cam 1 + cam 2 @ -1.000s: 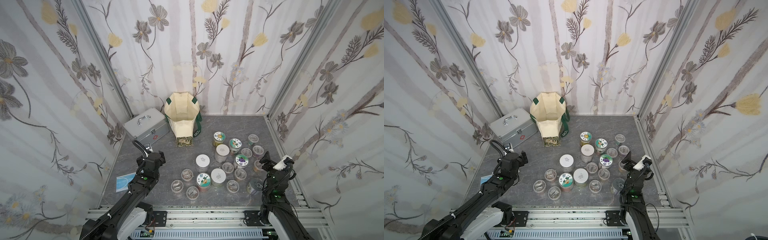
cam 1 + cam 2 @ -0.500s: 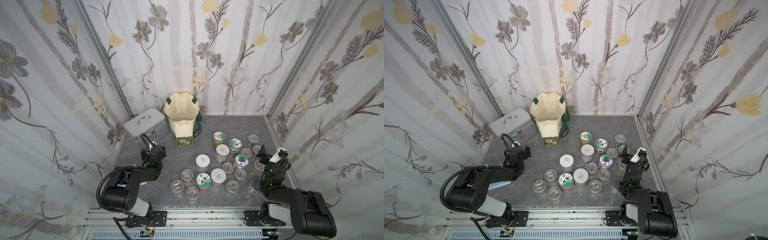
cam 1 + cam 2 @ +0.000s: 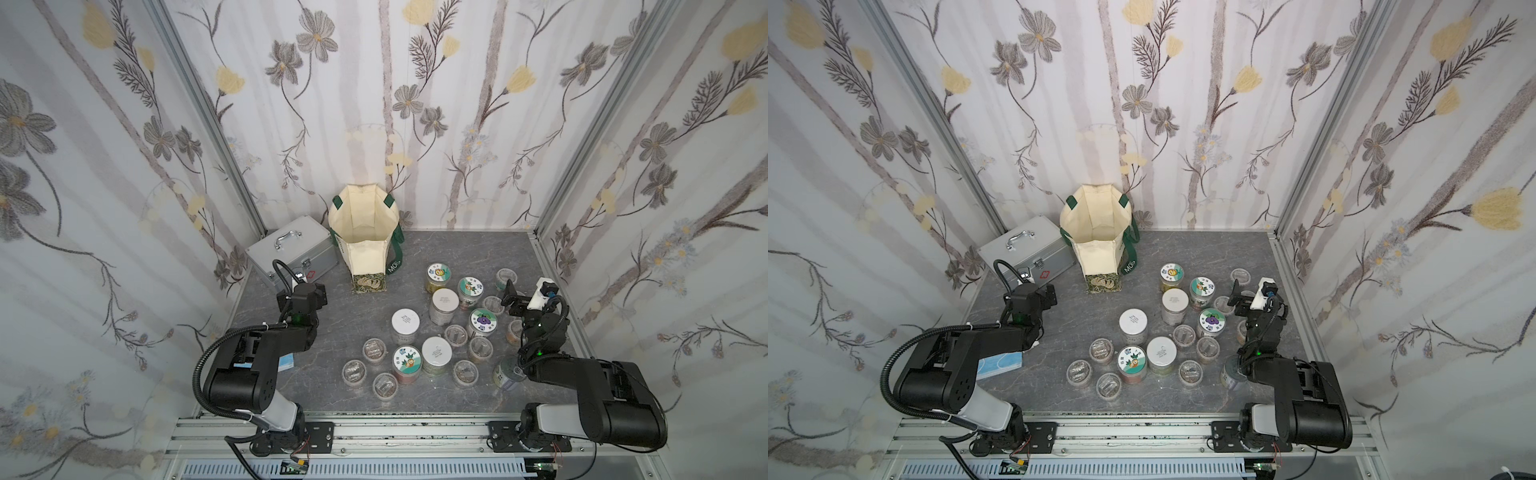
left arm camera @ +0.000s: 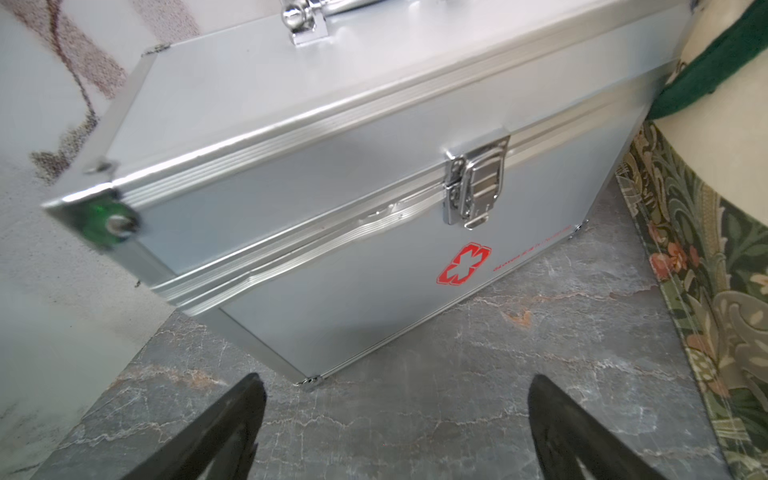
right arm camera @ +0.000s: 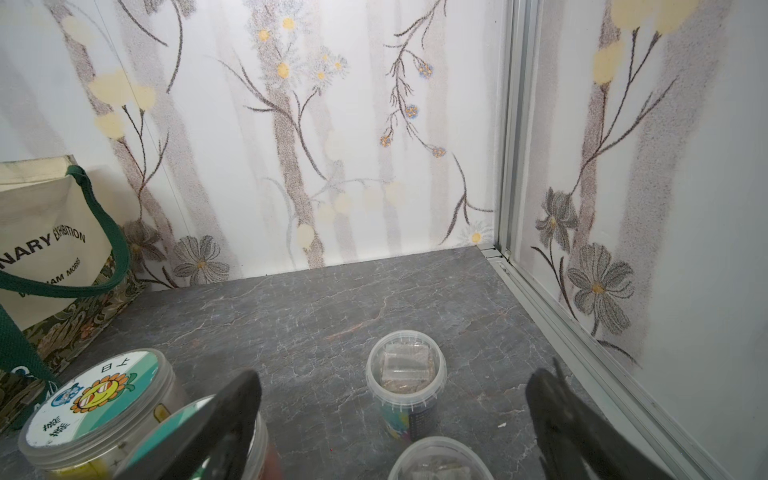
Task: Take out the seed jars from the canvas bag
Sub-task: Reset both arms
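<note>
Blue face mask (image 3: 998, 365): partly hidden beneath the left arm (image 3: 963, 345), near left of the grey stone-look floor (image 3: 1067, 328); only one end shows.
Left gripper (image 4: 397, 384): jaws spread wide, holding nothing, low over bare floor, pointing at the silver metal case (image 4: 332, 199). Only two black fingertips (image 4: 245, 403) show in its wrist view.
Silver metal case (image 3: 291, 249): closed and latched, red cross on the front, in the back left corner; handle cut off in the wrist view.
Canvas bag (image 3: 365, 255), hidden parts: its near wall screens the inside bottom in both top views, so any contents cannot be told. The right wrist view cuts off its black lettering (image 5: 50, 241).
Canvas bag, stance: upright near the back wall (image 3: 457, 187), just right of the case. Long axis vertical, mouth gaping upward. Narrow end with leafy base faces the robot; lettered broad side faces right, a dark green handle (image 5: 112, 232) hanging down it.
Seed jars (image 3: 404, 322), hidden parts: two at the group's right edge are partly covered by the right arm (image 3: 540, 332); whether the nearer one is tilted is hard to tell.
Seed jars, stance: more than a dozen stand on the floor outside the bag, between it and the right arm. Lids up, axes vertical; taller ones carry white or sticker lids.
Right gripper (image 5: 397, 376): jaws wide apart, gripping nothing, above the rightmost jars; one clear-lidded jar (image 5: 405, 374) stands just ahead, seen between the fingers (image 5: 232, 407).
</note>
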{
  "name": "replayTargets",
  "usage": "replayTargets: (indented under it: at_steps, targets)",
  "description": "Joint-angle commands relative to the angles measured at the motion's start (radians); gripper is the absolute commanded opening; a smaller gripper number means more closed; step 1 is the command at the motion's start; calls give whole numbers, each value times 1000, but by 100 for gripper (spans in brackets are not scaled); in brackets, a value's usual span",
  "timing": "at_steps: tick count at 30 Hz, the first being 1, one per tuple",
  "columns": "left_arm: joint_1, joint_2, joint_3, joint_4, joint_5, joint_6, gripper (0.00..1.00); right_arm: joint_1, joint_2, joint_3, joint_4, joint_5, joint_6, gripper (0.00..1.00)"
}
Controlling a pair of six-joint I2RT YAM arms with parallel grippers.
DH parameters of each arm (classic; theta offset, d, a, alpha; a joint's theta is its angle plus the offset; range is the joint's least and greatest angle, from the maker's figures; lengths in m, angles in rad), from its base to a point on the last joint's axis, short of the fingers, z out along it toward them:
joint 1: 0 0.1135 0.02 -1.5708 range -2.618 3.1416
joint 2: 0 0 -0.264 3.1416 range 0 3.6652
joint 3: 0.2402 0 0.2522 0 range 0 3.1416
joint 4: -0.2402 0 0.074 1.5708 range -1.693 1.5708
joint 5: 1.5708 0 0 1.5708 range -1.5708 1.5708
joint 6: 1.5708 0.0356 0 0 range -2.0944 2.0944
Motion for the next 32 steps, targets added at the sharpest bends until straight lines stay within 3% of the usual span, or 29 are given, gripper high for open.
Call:
replayTargets:
  at_steps: [1, 4, 6, 7, 12, 32]
  targets:
    - [2, -15, -44, 89, 24, -5, 100, 2, 1, 1, 12, -22, -22, 100]
    - [9, -34, -145, 250, 80, -3, 100, 2, 1, -1, 15, -23, -22, 100]
    - [17, 62, -237, 541, 192, 47, 100, 2, 0, -1, 15, -23, -22, 100]
    - [-5, 75, -260, 592, 160, 65, 100, 2, 1, -1, 15, -23, -22, 100]
    - [38, 25, -140, 274, 188, 4, 100, 2, 2, 0, 15, -23, -21, 100]
    - [41, 28, -141, 285, 192, 2, 100, 5, 2, 2, 8, -21, -25, 100]
